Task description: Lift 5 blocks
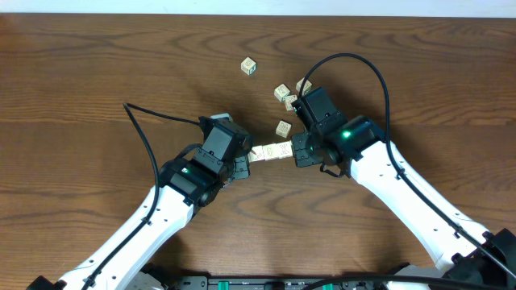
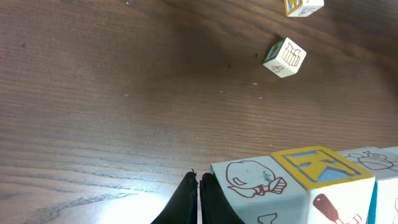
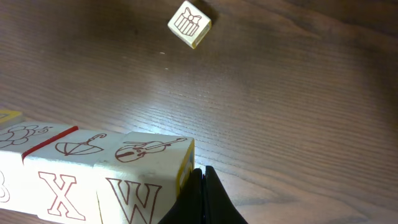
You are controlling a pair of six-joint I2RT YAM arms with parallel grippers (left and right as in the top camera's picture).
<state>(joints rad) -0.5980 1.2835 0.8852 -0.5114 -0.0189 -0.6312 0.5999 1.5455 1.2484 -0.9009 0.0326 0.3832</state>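
Observation:
A short row of blocks (image 1: pixel 271 151) lies end to end between my two grippers. My left gripper (image 1: pixel 244 158) is shut, its tip against the row's left end, beside the block with a red line drawing (image 2: pixel 252 180). A yellow K is on another face of it. My right gripper (image 1: pixel 296 150) is shut too and presses on the other end, against the W block (image 3: pixel 146 168), which has an X block (image 3: pixel 65 177) beside it. Neither gripper has anything between its fingers. Whether the row is off the table, I cannot tell.
Loose blocks lie on the wooden table (image 1: pixel 97 72) behind the arms: one alone (image 1: pixel 249 66), a cluster (image 1: pixel 289 95) by the right wrist, and one (image 1: pixel 283 128) just behind the row. Black cables arc over both arms.

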